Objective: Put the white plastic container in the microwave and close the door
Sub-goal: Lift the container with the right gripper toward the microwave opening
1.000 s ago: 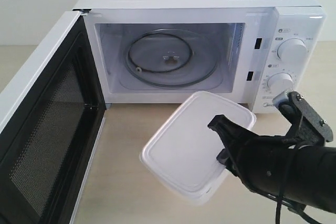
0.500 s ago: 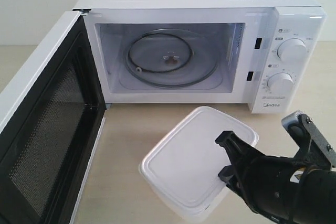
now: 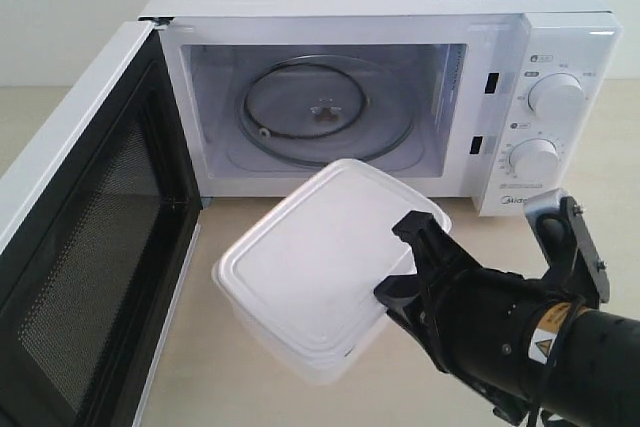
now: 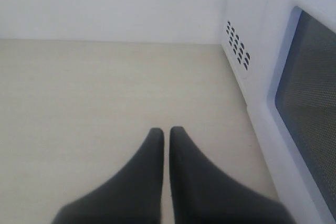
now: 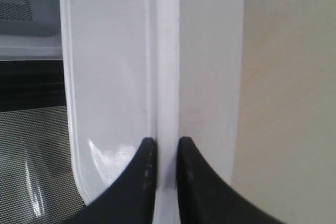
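Observation:
The white plastic container (image 3: pixel 315 262) hangs tilted in the air in front of the microwave (image 3: pixel 390 77), just outside its opening. My right gripper (image 3: pixel 405 267) is shut on the container's rim; in the right wrist view the black fingers pinch the lid edge of the container (image 5: pixel 131 77) with the gripper (image 5: pixel 167 145) closed around it. The door (image 3: pixel 90 247) stands wide open to the left, its dark mesh window facing in. The glass turntable (image 3: pixel 325 112) lies bare inside. My left gripper (image 4: pixel 166 132) is shut, empty, hovering over the tabletop beside the door (image 4: pixel 304 108).
The microwave's two dials (image 3: pixel 555 97) are on its right panel. A beige tabletop (image 3: pixel 230 237) stretches in front of the oven. The open door takes up the left front of the exterior view.
The right gripper has carried the container up and to the left, closer to the microwave opening. The container dipped lower half a second ago, then rose. The door has not moved.

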Controlling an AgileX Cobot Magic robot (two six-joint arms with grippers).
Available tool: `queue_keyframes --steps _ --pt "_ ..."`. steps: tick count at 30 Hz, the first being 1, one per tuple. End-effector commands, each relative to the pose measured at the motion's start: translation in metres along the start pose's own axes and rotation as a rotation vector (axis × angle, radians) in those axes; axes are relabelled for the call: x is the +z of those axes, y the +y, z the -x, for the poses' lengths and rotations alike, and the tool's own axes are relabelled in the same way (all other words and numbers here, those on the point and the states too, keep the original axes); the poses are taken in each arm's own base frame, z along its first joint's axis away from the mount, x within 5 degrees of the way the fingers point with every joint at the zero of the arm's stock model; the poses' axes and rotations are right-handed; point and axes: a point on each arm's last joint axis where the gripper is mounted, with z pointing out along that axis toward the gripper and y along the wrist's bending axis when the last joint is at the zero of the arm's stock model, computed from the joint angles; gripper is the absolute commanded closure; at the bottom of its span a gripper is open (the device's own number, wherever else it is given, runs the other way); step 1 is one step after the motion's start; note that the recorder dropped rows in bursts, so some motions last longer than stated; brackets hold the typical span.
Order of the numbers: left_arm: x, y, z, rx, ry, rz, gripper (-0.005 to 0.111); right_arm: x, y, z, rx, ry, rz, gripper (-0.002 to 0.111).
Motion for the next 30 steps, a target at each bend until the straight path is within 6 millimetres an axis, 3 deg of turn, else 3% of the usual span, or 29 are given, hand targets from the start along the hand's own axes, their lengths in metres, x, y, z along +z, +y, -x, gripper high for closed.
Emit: queue_keyframes --steps 1,8,14,23,30 --pt "0.0 0.0 -0.001 -0.009 0.001 0.002 0.102 0.003 -0.012 -0.002 0.018 0.007 -0.003 0.108" --pt "0.0 0.0 -0.001 -0.009 0.001 0.002 0.102 0.004 -0.033 -0.004 0.071 0.012 0.048 0.108" --pt "0.0 0.0 -0.001 -0.009 0.001 0.002 0.102 0.006 -0.03 -0.004 0.061 0.014 0.096 0.108" --pt "0.0 0.0 -0.001 -0.009 0.001 0.002 0.102 0.01 -0.019 -0.003 0.049 -0.005 0.142 0.108" --pt "0.0 0.0 -0.001 -0.009 0.001 0.002 0.102 0.02 0.006 -0.002 0.04 -0.027 0.181 0.108"
